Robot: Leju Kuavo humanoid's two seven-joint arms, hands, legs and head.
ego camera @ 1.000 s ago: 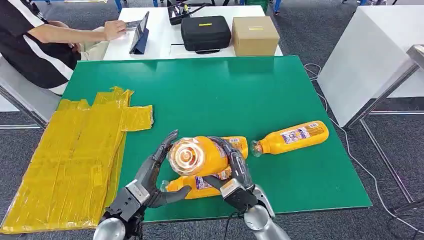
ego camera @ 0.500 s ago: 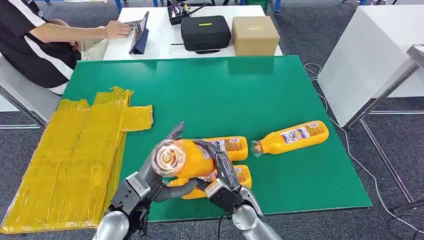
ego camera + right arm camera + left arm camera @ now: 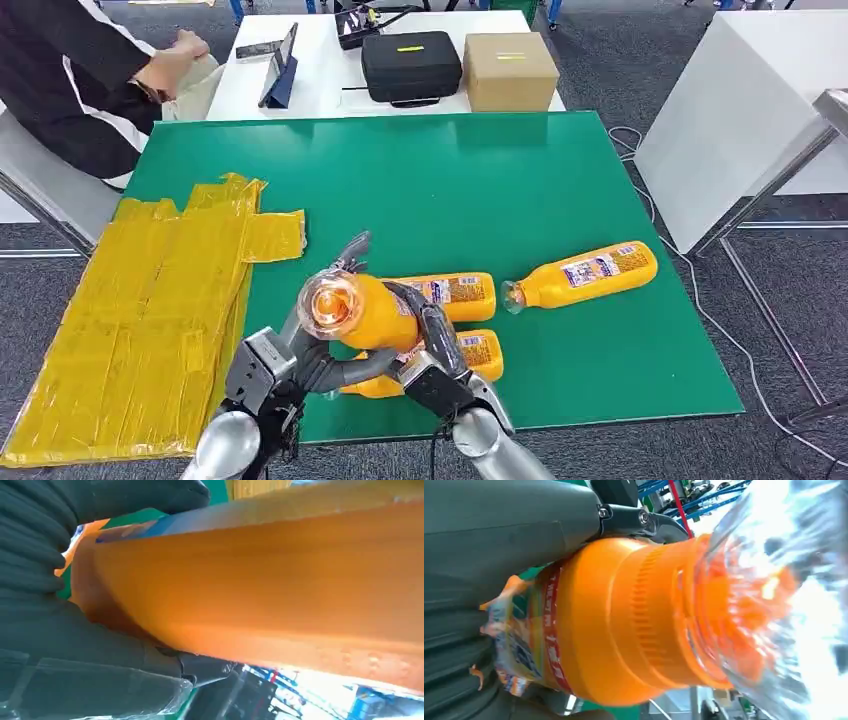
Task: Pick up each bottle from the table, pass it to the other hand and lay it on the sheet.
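Note:
My right hand [image 3: 437,352] grips an orange bottle [image 3: 362,312] lifted above the near edge of the green table [image 3: 450,180], its clear cap turned toward the head camera. My left hand [image 3: 298,352] cups the same bottle from the other side, thumb under it and fingers [image 3: 350,252] still stretched past it. The left wrist view shows the bottle [image 3: 634,620] lying against the left hand [image 3: 499,535]; in the right wrist view it [image 3: 280,585] sits in the right hand [image 3: 60,635]. Three more orange bottles lie on the table: one [image 3: 455,292] behind the hands, one [image 3: 472,352] under them, one [image 3: 585,272] to the right. The yellow sheet [image 3: 150,310] lies at the left.
A person in a dark striped top [image 3: 70,80] sits at the far left by a white table [image 3: 320,80] carrying a tablet [image 3: 282,68], a black case [image 3: 410,65] and a cardboard box [image 3: 510,70]. A white block [image 3: 740,110] stands to the right.
The held bottle has moved left toward the sheet side. My left hand has moved in around it, thumb sliding underneath. The person's arm has pulled back from the tablet.

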